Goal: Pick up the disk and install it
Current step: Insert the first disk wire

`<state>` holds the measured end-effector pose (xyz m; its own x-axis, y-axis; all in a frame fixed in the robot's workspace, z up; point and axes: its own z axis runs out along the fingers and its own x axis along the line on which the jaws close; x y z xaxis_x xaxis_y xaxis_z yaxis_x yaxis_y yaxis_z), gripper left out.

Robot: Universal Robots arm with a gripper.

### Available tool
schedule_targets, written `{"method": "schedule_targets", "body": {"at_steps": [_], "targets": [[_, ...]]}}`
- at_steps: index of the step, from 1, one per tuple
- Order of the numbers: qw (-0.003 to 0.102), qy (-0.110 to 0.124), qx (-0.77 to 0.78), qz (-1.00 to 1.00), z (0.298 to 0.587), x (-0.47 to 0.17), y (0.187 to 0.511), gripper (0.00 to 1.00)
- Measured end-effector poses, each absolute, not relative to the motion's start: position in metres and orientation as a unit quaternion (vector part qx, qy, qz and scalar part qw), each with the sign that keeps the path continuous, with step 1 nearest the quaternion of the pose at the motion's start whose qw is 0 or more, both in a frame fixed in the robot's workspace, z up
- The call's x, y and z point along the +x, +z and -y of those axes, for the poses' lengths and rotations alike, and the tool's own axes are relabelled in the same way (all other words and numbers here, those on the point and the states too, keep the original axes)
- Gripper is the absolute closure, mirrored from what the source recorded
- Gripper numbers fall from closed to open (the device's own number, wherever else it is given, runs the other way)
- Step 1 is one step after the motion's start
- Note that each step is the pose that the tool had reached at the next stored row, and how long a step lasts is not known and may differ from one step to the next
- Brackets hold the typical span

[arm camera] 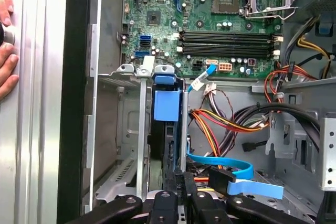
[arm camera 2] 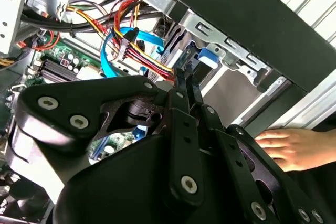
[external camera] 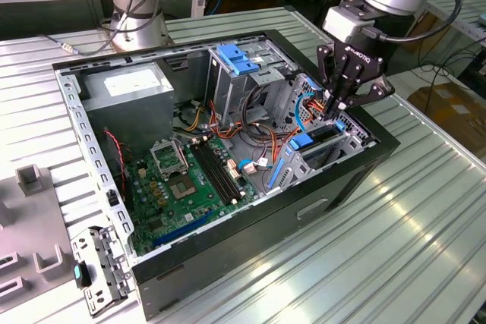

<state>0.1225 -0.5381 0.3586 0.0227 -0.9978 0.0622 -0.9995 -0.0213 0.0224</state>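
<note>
The disk (arm camera: 167,129) stands on edge in a slot of the metal drive bay (arm camera: 123,145), its blue plastic frame tab (arm camera: 167,103) toward the motherboard. In the exterior view the disk (external camera: 323,133) sits low in the bay at the case's right end. My gripper (external camera: 336,109) hangs just over that slot with its black fingers (arm camera: 173,182) almost closed, narrower than the disk's edge and right above its near end. In the second wrist view the gripper (arm camera 2: 185,77) tapers to a point beside the blue tab (arm camera 2: 207,59). Whether the tips touch the disk I cannot tell.
Red, yellow and orange cables (arm camera: 226,121) and a blue flat cable (arm camera: 226,169) lie beside the bay. The motherboard (external camera: 190,180), a grey power-supply box (external camera: 129,85) and a blue latch plate (external camera: 239,58) fill the case. A person's hand (arm camera 2: 294,148) rests outside the case wall.
</note>
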Motion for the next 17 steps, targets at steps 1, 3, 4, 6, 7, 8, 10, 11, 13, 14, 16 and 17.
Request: {"method": "schedule_targets", "body": {"at_steps": [1, 3, 4, 6, 7, 8, 10, 11, 13, 14, 16, 17], "targets": [[0.030, 0.014, 0.713, 0.700, 0.5398, 0.1223, 0.3571, 0.84], [0.027, 0.012, 0.713, 0.700, 0.5462, 0.1192, 0.3553, 0.84], [0.026, 0.011, 0.714, 0.700, 0.5471, 0.1173, 0.3549, 0.84], [0.023, 0.009, 0.714, 0.700, 0.5473, 0.1163, 0.3544, 0.84], [0.023, 0.009, 0.714, 0.700, 0.5473, 0.1163, 0.3539, 0.84], [0.023, 0.009, 0.714, 0.700, 0.5473, 0.1163, 0.3536, 0.84], [0.023, 0.009, 0.713, 0.701, 0.5473, 0.1171, 0.3526, 0.84], [0.023, 0.009, 0.712, 0.701, 0.5474, 0.1178, 0.3522, 0.84], [0.023, 0.009, 0.712, 0.702, 0.5473, 0.1181, 0.3514, 0.84], [0.023, 0.009, 0.712, 0.702, 0.5473, 0.1181, 0.3510, 0.84], [0.023, 0.009, 0.711, 0.702, 0.5473, 0.1182, 0.3501, 0.84], [0.023, 0.009, 0.711, 0.703, 0.5473, 0.1182, 0.3496, 0.84]]}}
